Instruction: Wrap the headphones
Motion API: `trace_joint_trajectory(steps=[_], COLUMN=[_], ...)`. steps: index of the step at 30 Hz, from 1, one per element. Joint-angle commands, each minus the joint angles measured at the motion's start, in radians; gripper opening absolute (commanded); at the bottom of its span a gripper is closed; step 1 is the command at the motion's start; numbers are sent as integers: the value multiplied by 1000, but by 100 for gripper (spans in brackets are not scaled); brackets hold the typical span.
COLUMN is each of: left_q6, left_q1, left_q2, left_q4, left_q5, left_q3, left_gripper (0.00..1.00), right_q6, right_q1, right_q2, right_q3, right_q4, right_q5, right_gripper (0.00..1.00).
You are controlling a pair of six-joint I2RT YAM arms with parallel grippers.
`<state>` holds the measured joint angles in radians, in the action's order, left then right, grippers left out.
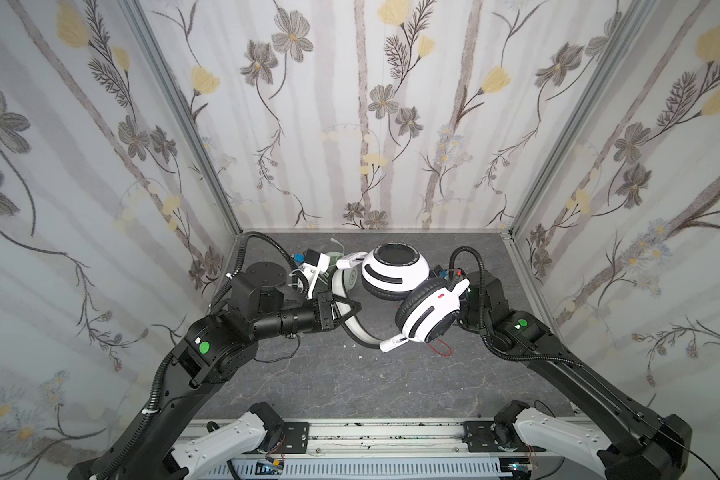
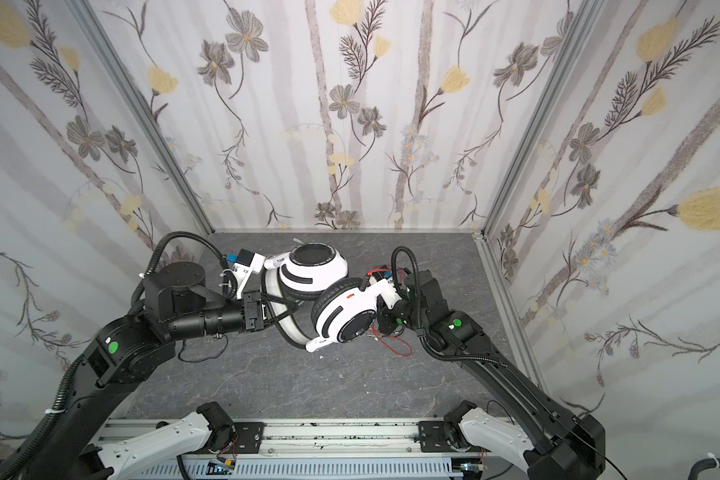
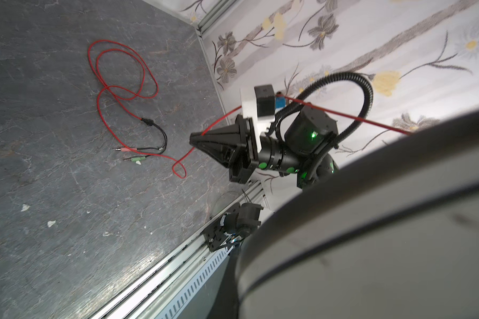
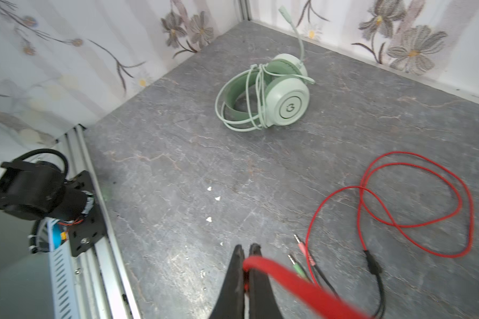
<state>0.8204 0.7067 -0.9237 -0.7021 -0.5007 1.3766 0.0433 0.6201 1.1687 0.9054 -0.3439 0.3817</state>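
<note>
The job is half done. The mint-green headset (image 4: pixel 286 106) lies on the tabletop (image 4: pixel 177 165) with its pale cord already looped round band and cups; in a top view only a sliver of it shows, just left of the frame's centre, behind the other set.

The white-and-black headset (image 1: pixel 429 320) is the one in hand. It hangs off the tabletop at mid-frame in both top views, the left pincer (image 1: pixel 356 307) clenched on its headband (image 1: pixel 350 326). The right pincer (image 4: pixel 246 248), at centre right of the top views, is clamped on the red cord (image 4: pixel 274 269) with its jaws together. From there the cord runs taut up toward the headset, while the rest lies in loose loops on the tabletop, with the plugs (image 4: pixel 303 247) at its end, lower right of centre in a top view.

This looks like the first turn of the winding, with no red coils showing on the band. Next, the right arm would likely carry its strand around the headband while the left holds the set steady, then re-grip further along — the slack loops may snag or cross as they pay out.
</note>
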Motion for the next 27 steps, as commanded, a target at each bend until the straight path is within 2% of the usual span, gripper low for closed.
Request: trace_joint_trajectory(steps=[1, 5, 9, 15, 18, 24, 27], left_q6=[131, 270, 350, 383, 396, 399, 385], left_q1=[-30, -48, -57, -88, -109, -164, -186], left_q2=[-7, -42, -84, -139, -166, -197, -202], left_q4=[251, 472, 623, 655, 638, 599, 527], left_q5=[-41, -69, -74, -59, -52, -12, 35], left_q3=[-32, -111, -139, -121, -112, -127, -117], left_gripper=[0, 0, 0, 0, 0, 0, 0], right_q6=[67, 114, 181, 172, 146, 132, 141], right_q1=[38, 97, 113, 159, 202, 349, 430], right_q2=[-38, -81, -134, -176, -181, -183, -176], right_q3=[-26, -38, -76, -74, -55, 2, 43], right_q4=[51, 51, 105, 42, -13, -120, -179], right_q5=[90, 90, 133, 82, 19, -123, -210], right_gripper=[0, 0, 0, 0, 0, 0, 0])
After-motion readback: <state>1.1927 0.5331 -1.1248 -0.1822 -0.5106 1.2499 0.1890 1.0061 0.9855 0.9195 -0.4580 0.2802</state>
